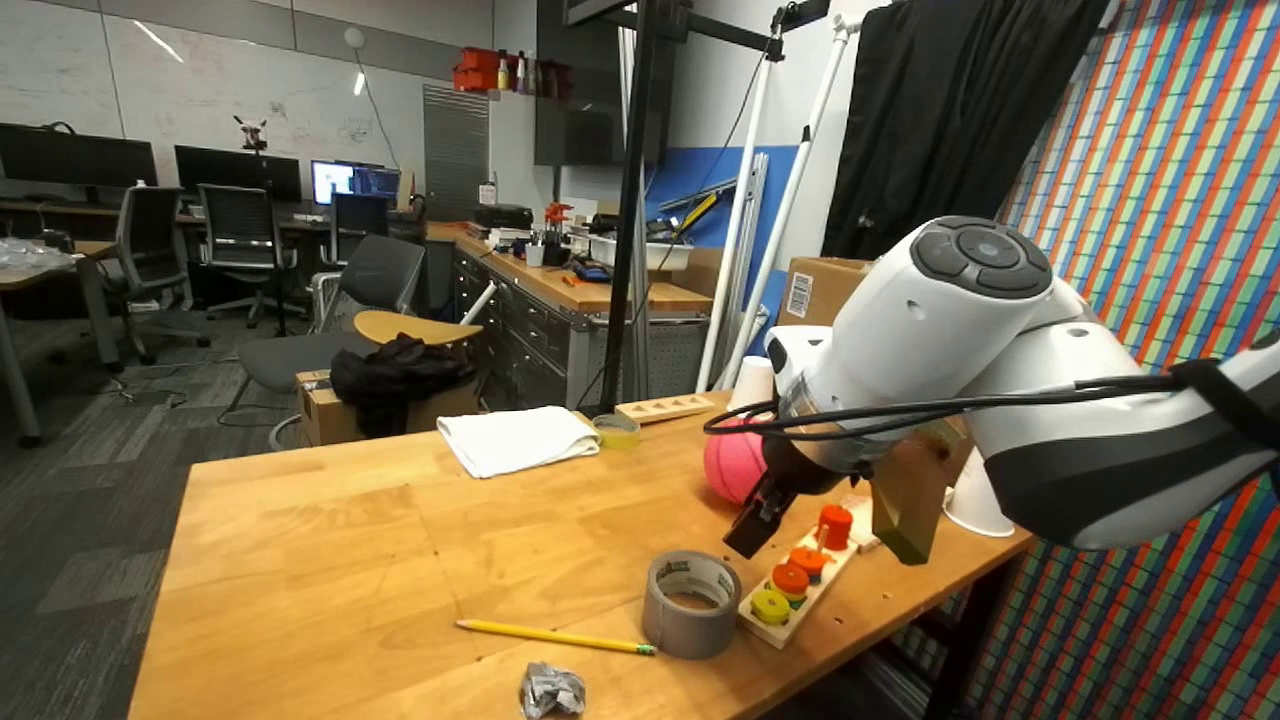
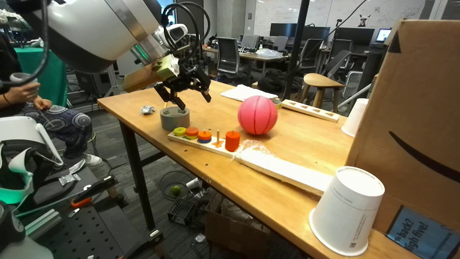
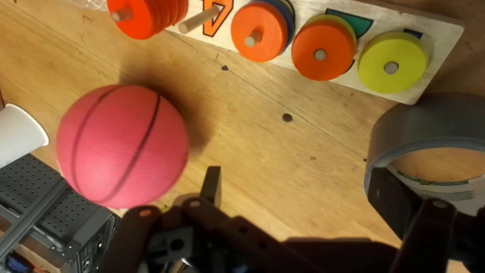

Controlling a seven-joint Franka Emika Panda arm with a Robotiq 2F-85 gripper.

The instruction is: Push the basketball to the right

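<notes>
The basketball is a pinkish-red ball with dark seams. It rests on the wooden table in both exterior views (image 1: 733,462) (image 2: 257,115), partly behind the gripper in one of them. In the wrist view the basketball (image 3: 123,146) is at the left. My gripper (image 3: 296,170) is open, with nothing between its fingers. It hangs above the table, between the ball and the grey tape roll (image 3: 428,127). It also shows in both exterior views (image 1: 757,528) (image 2: 195,103). The finger nearer the ball is apart from it. The other finger overlaps the tape roll in the wrist view; contact cannot be told.
A wooden peg board with coloured discs (image 2: 204,136) lies along the table edge. A pencil (image 1: 555,637), crumpled foil (image 1: 551,690) and white cloth (image 1: 518,440) lie about. White cups (image 2: 346,212) and a cardboard box (image 2: 406,108) stand past the ball.
</notes>
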